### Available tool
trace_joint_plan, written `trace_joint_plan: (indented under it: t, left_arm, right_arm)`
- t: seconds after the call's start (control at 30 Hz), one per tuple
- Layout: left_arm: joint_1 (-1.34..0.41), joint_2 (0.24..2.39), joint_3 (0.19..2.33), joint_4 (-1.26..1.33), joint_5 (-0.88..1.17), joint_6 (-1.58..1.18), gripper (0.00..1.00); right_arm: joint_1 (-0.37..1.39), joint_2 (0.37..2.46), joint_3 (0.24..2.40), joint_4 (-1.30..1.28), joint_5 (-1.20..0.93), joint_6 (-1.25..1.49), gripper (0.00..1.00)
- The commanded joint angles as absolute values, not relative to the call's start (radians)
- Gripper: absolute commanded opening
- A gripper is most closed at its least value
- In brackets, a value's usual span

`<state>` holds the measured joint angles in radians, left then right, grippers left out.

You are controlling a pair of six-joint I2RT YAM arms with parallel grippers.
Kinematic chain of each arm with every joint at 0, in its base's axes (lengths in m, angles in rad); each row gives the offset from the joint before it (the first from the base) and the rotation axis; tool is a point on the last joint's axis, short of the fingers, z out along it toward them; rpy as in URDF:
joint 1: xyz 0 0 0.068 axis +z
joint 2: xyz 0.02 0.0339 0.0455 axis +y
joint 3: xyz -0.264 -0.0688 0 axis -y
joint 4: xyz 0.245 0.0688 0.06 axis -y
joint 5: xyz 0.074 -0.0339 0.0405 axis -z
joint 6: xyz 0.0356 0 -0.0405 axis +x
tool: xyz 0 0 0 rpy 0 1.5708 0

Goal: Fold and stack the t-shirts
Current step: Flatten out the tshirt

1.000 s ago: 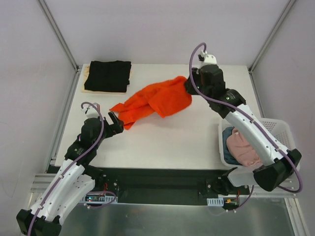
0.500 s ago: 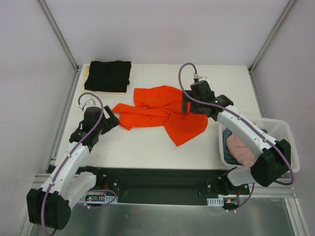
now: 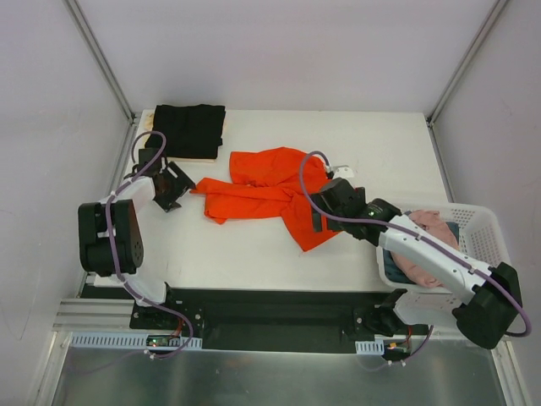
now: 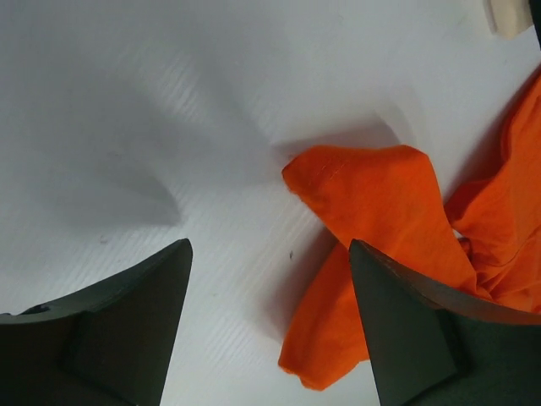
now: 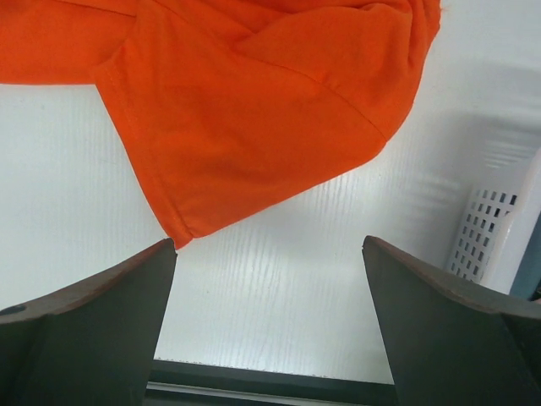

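Nearest, on the right, the white basket (image 3: 489, 222) holds a pink t-shirt (image 3: 416, 269), which I judge is waiting its turn. Just beyond it the right gripper (image 3: 319, 213) hangs over the orange t-shirt (image 3: 262, 190), jaws spread wide and gripping nothing. Its wrist view shows the shirt's near flap lying loose on the table (image 3: 254, 254) ahead of the fingers. The shirt lies crumpled mid-table with its long axis running left to right, one flap trailing toward the near edge and a narrow end pointing left. At that end the left gripper (image 3: 173, 188) hovers low, jaws apart and empty. A sleeve tip (image 4: 355, 182) lies on the table between them, so the gripper is probably placed to pinch it and spread the cloth. Farthest, in the far left corner, the folded black t-shirt (image 3: 190, 128) rests on a cream one (image 3: 177, 157), likely the stack's base.
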<state>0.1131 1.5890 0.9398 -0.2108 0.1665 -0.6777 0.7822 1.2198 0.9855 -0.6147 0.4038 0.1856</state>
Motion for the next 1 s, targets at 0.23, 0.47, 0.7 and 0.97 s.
trace_joint_plan:
  t: [0.23, 0.47, 0.7, 0.97]
  left_arm:
    - [0.12, 1.801, 1.031, -0.112, 0.363, -0.747, 0.5]
    - [0.12, 1.83, 1.055, -0.097, 0.38, -0.755, 0.22]
    - [0.121, 1.796, 1.062, -0.094, 0.328, -0.738, 0.0]
    - [0.12, 1.651, 0.976, -0.071, 0.259, -0.709, 0.0]
  right_arm:
    - [0.798, 1.121, 0.907, -0.643, 0.443, 0.238, 0.96]
    - [0.836, 1.138, 0.887, -0.644, 0.434, 0.242, 0.96]
    - [0.928, 1.192, 0.897, -0.647, 0.471, 0.233, 0.96]
    - [1.005, 1.36, 0.988, -0.64, 0.489, 0.224, 0.97]
